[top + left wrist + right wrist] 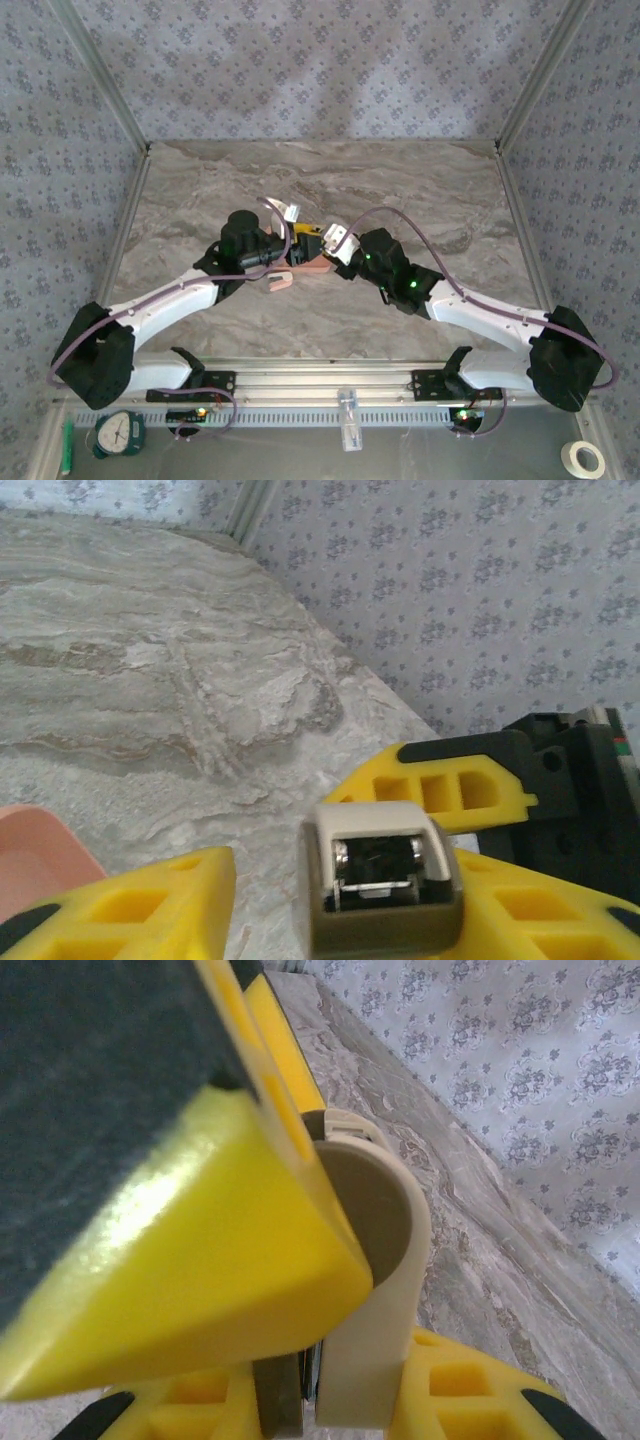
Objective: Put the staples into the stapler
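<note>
The stapler (pixel 385 880), cream on top and taupe below, points its end at the left wrist camera, and its grey metal channel (pixel 378 865) shows inside. My right gripper (pixel 335 1400) is shut on the stapler (pixel 370 1290), one finger on each flat side. My left gripper (pixel 340 890) is open around it: its right finger (pixel 540 910) lies against the stapler, while a gap separates the left finger (pixel 130 910) from it. In the top view both grippers, left (pixel 290 247) and right (pixel 325 248), meet at mid-table. The staples are out of view.
A salmon-pink tray (pixel 297 268) lies on the marble table (pixel 330 180) under the two grippers; its corner (pixel 40 855) shows beside my left finger. Patterned walls enclose three sides. A timer (pixel 120 432), green marker (pixel 67 445) and tape roll (pixel 587 458) sit on the near ledge.
</note>
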Robot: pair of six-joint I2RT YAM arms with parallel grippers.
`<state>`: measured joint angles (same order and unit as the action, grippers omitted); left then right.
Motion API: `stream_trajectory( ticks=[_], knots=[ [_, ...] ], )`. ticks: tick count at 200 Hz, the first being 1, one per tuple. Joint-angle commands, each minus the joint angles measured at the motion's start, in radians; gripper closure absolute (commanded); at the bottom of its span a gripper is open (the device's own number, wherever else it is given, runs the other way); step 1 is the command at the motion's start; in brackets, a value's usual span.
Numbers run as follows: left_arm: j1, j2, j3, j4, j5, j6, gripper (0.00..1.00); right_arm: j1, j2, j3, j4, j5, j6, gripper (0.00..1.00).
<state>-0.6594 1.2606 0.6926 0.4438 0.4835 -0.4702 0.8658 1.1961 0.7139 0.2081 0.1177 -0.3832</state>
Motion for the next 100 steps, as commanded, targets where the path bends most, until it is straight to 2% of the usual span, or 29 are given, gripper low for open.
stream_trajectory(
  ticks=[1,24,32,38,50,60,100],
  knots=[
    [-0.006,0.007,0.006,0.049,0.016,0.001,0.59,0.009,-0.003,0.004,0.050,-0.005,-0.021,0.71],
    [-0.005,-0.018,0.001,0.015,0.008,0.081,0.83,0.006,-0.020,-0.011,0.046,0.008,-0.045,0.66],
    [-0.003,-0.030,0.004,-0.013,0.007,0.125,0.95,-0.001,-0.038,-0.016,0.023,-0.003,-0.038,0.57],
    [0.001,-0.038,0.011,-0.045,0.014,0.162,1.00,-0.008,-0.056,-0.021,-0.010,-0.034,-0.031,0.49],
    [0.010,-0.050,0.028,-0.112,0.033,0.254,1.00,-0.041,-0.104,-0.026,-0.091,-0.145,-0.004,0.38],
    [0.013,-0.054,0.040,-0.155,0.058,0.324,1.00,-0.081,-0.149,-0.039,-0.140,-0.253,0.021,0.33],
    [0.021,-0.047,0.070,-0.254,0.230,0.541,1.00,-0.246,-0.254,-0.075,-0.214,-0.601,0.114,0.33]
  ],
)
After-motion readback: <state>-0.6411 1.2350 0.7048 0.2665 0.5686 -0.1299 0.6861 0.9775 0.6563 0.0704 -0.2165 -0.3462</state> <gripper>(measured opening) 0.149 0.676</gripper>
